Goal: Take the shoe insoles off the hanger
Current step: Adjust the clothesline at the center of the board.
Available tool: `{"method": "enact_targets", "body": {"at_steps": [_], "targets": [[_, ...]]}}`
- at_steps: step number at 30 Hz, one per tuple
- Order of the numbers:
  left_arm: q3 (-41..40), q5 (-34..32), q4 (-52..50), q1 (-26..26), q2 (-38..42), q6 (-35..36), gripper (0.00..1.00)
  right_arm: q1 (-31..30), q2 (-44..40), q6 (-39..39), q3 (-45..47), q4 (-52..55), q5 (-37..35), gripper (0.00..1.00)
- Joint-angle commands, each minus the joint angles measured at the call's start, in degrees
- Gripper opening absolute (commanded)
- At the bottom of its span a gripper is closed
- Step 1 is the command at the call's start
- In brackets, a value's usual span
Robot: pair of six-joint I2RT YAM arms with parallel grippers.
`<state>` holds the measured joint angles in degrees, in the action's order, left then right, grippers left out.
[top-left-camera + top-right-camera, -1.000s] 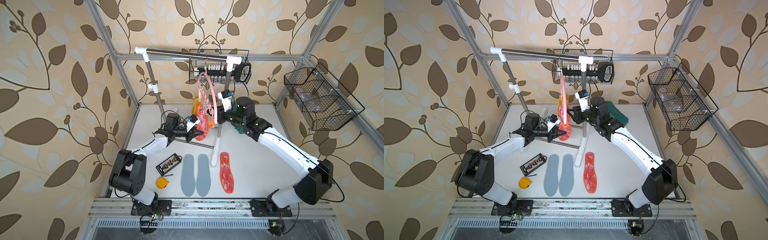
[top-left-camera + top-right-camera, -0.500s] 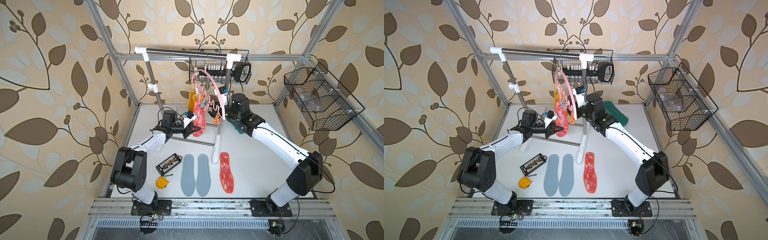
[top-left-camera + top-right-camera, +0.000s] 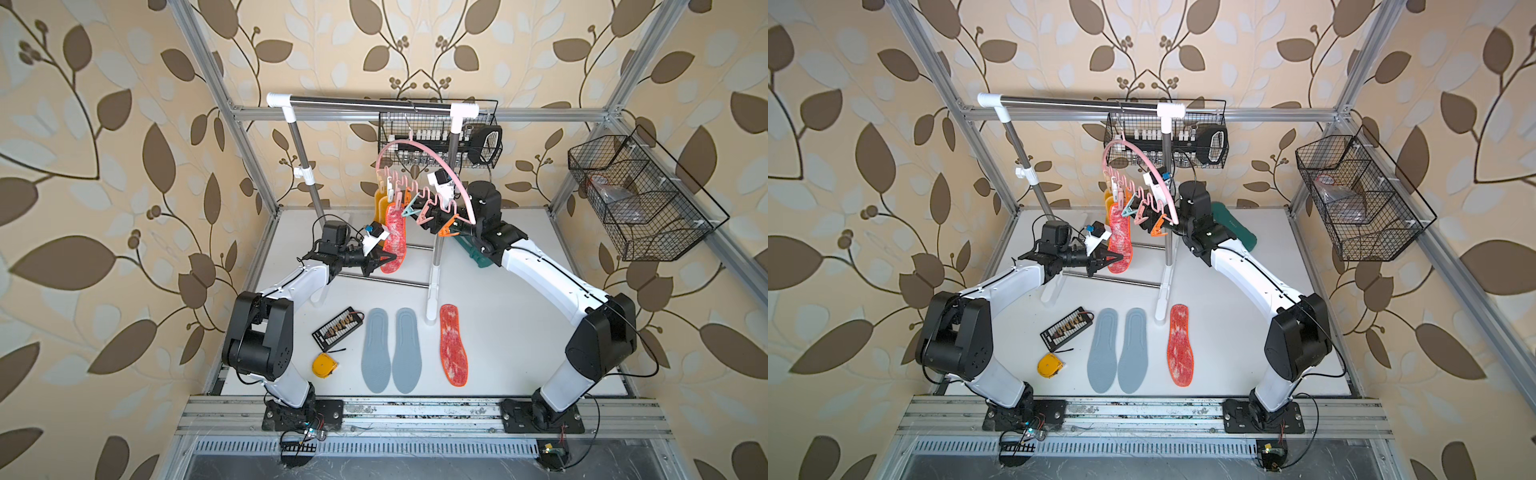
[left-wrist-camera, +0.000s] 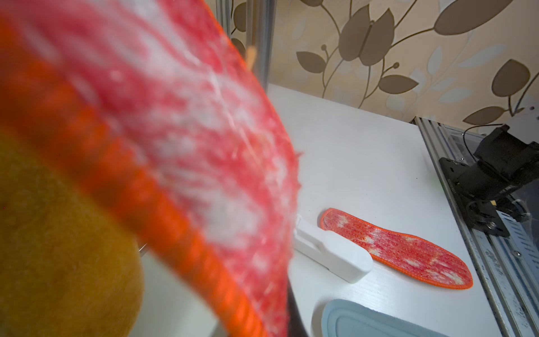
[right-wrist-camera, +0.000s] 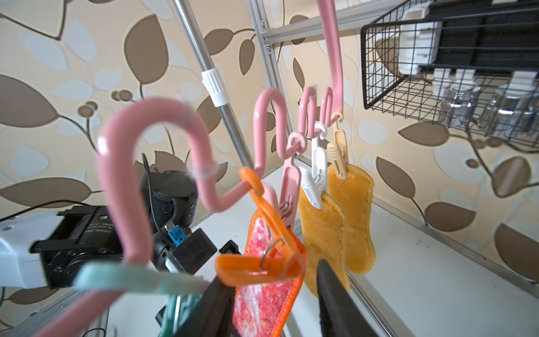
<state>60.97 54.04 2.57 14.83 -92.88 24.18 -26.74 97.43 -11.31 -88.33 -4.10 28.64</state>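
Observation:
The pink hanger (image 3: 419, 148) (image 5: 128, 146) hangs by its hook from the rack bar. A red-orange insole (image 3: 394, 239) (image 5: 262, 306) dangles from a pink clip. My left gripper (image 3: 381, 261) (image 3: 1115, 261) is shut on the insole's lower end, and the blurred insole (image 4: 175, 146) fills the left wrist view. Two mustard-yellow insoles (image 3: 379, 208) (image 5: 350, 218) hang clipped behind it. My right gripper (image 3: 451, 228) (image 5: 268, 291) is at the hanger's middle, its black fingers on either side of an empty orange clip (image 5: 259, 268) held level. Two blue-grey insoles (image 3: 390, 353) and another red-orange insole (image 3: 454, 347) (image 4: 393, 248) lie flat on the table.
The steel-and-white rack (image 3: 365, 104) stands over the table, with its right post (image 3: 434, 257) and white foot (image 4: 329, 253) beside the flat insoles. A black terminal board (image 3: 336, 328) and a yellow tape measure (image 3: 324, 365) lie front left. Wire baskets (image 3: 631, 199) hang on the walls.
The hanger has swung from edge-on to broadside. My right gripper has moved slightly to the left. The left gripper still grips the hanging red-orange insole, now pulled slightly left.

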Motion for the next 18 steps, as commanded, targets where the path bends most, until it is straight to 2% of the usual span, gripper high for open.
{"method": "enact_targets", "body": {"at_steps": [1,8,18], "targets": [[0.2,0.2,-0.5,-0.2,2.7,1.7,0.03,0.7,2.1,0.5,-3.0,-2.8,6.4,0.45],[0.2,2.0,-0.6,-0.2,3.1,1.6,0.03,0.8,6.7,-0.9,-7.8,-4.4,13.3,0.48],[0.2,4.5,-0.3,-0.2,3.4,0.8,0.04,0.9,9.4,-1.8,-9.3,-7.9,16.7,0.53]]}}
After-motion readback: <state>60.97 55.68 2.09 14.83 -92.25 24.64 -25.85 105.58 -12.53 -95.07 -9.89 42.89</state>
